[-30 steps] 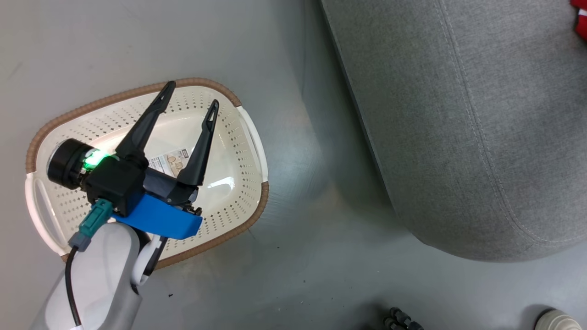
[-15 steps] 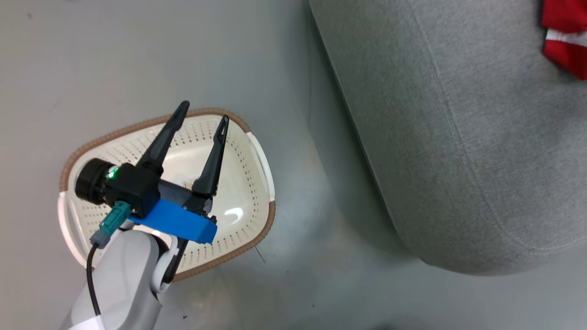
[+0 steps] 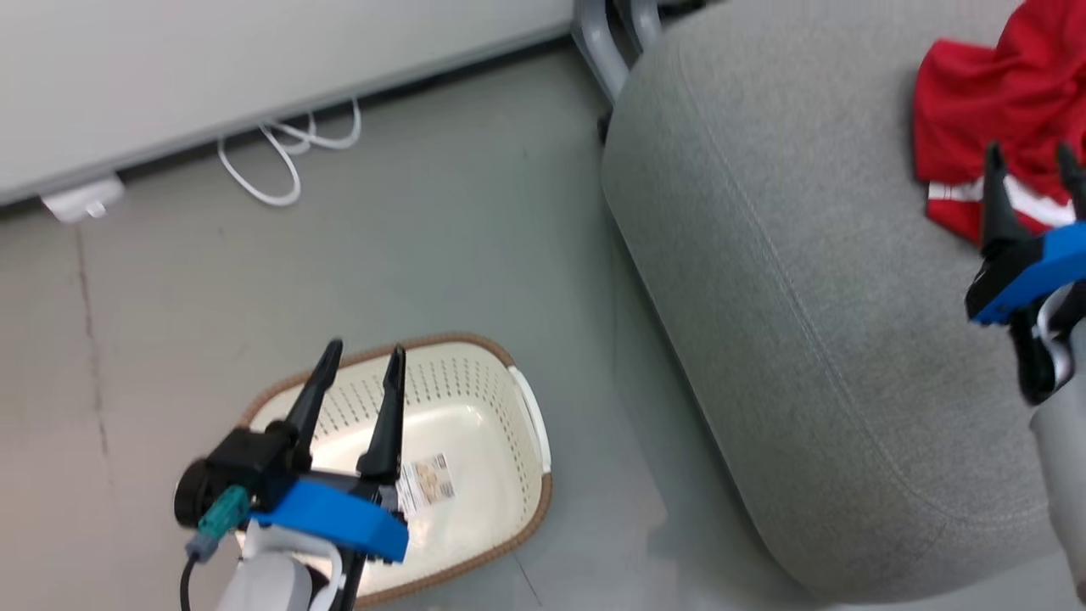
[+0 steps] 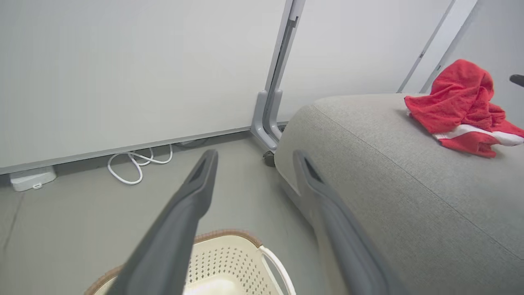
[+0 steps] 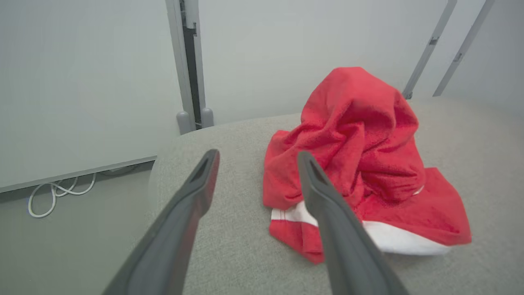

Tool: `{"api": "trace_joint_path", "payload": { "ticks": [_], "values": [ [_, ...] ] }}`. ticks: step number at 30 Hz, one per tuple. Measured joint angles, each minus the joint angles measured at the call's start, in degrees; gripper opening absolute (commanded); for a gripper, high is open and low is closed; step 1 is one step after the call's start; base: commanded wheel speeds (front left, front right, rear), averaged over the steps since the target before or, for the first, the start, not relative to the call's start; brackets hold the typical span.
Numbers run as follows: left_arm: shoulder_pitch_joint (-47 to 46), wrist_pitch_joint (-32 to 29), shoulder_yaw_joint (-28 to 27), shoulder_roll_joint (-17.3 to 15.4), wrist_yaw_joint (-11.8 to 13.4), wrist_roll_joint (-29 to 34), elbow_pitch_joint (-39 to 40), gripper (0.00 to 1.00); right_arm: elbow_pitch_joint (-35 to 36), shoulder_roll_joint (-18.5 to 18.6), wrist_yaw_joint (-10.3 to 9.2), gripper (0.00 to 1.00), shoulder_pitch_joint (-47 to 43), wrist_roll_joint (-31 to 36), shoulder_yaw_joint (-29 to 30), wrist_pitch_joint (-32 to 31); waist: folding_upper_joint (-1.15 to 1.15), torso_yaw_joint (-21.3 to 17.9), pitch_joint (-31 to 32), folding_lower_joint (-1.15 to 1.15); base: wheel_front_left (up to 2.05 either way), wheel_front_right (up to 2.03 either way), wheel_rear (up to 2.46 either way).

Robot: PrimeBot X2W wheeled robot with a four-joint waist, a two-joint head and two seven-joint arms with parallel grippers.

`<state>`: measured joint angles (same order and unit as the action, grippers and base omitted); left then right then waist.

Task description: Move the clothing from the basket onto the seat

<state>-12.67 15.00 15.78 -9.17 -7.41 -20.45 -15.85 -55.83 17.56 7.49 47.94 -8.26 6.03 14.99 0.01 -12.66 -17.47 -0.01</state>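
Right gripper (image 5: 257,155) hangs wide open and empty just short of the clothing (image 5: 360,135), a rumpled red heap lying on the seat (image 3: 806,297). Left gripper (image 3: 365,348), equally wide and empty, hovers over the basket (image 3: 458,373). I judge the fabric light, limp and unbreakable, so I'd pinch a raised fold at the crest.

One basket (image 3: 462,378), one seat (image 3: 806,339), one clothing heap (image 3: 976,110)

No text can be read. The one printed thing is a small white label (image 3: 427,485) on the floor of the basket (image 3: 475,382), lower left of the head view; its dark print and pale pictures are too blurred to make out.
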Motion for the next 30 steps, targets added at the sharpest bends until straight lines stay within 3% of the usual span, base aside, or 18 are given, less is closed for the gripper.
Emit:
{"api": "trace_joint_path", "payload": {
  "ticks": [14, 30],
  "values": [
    [10.48, 0.04, -6.99, 3.96, -0.02, 0.31, -1.04, 1.0, 17.27, -3.38, 0.0, 1.0, -22.31, -1.78, -6.58, -0.11, 0.0, 6.6, 14.5, -0.01, 0.0, 0.0, 0.0],
    [15.12, 0.05, -12.44, 4.94, -0.02, 1.89, -0.73, 1.0, 30.25, -12.06, 0.0, 1.0, -35.83, -0.46, -9.13, -3.15, 0.0, 11.6, 18.82, 0.0, 0.0, 0.0, 0.0]
  ]
}}
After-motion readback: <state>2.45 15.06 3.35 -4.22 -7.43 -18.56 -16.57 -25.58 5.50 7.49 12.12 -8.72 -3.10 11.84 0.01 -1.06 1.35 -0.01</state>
